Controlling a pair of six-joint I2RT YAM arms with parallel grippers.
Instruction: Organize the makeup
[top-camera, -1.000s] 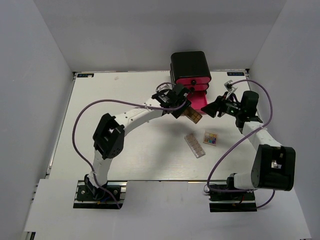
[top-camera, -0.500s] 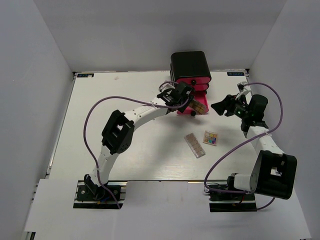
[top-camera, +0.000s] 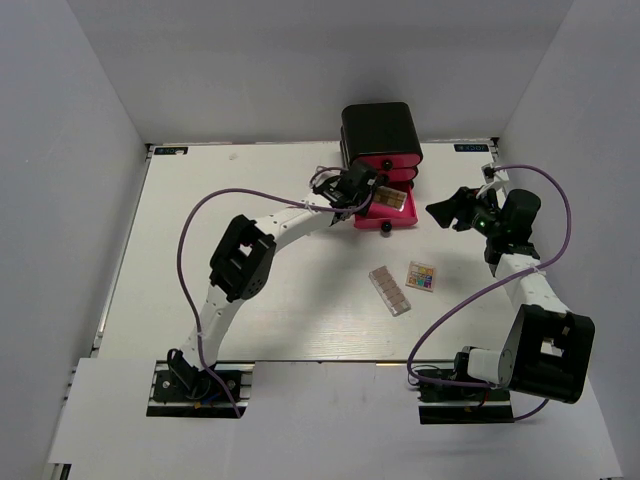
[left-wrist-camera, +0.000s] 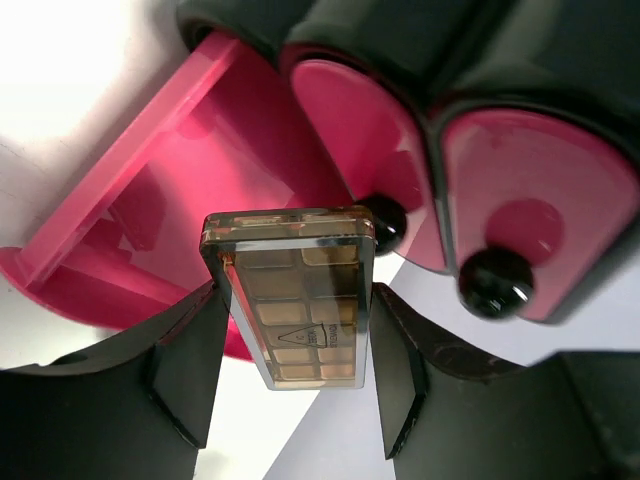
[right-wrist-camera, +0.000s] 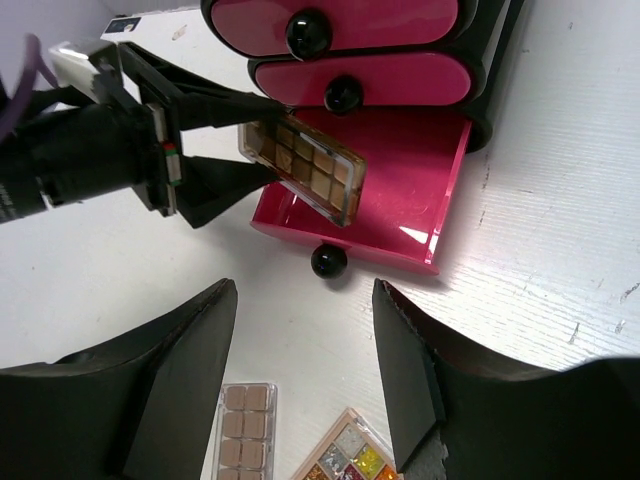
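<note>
Left fingers (left-wrist-camera: 190, 365) clamp brown rectangular palette (left-wrist-camera: 298, 300) over open pink drawer (left-wrist-camera: 150, 190), upper right of centre | right fingers (right-wrist-camera: 170, 390) wide, empty | next, likely: lower, release.

I find the pulled-out drawer (right-wrist-camera: 420, 190) blocked from the left: the left gripper (top-camera: 362, 192) hangs over it, clamping the brown palette (left-wrist-camera: 295, 300). The black box (top-camera: 378, 128) walls its far side. Its right side is free, with bare table (top-camera: 180, 180) between it and the right gripper (top-camera: 442, 212), whose jaws stand apart. Nearer, 2 obstacles lie close together: the clear palette (top-camera: 390, 291) and the multicolour palette (top-camera: 421, 276). The left arm (top-camera: 270, 235) bars the table's left-centre.
</note>
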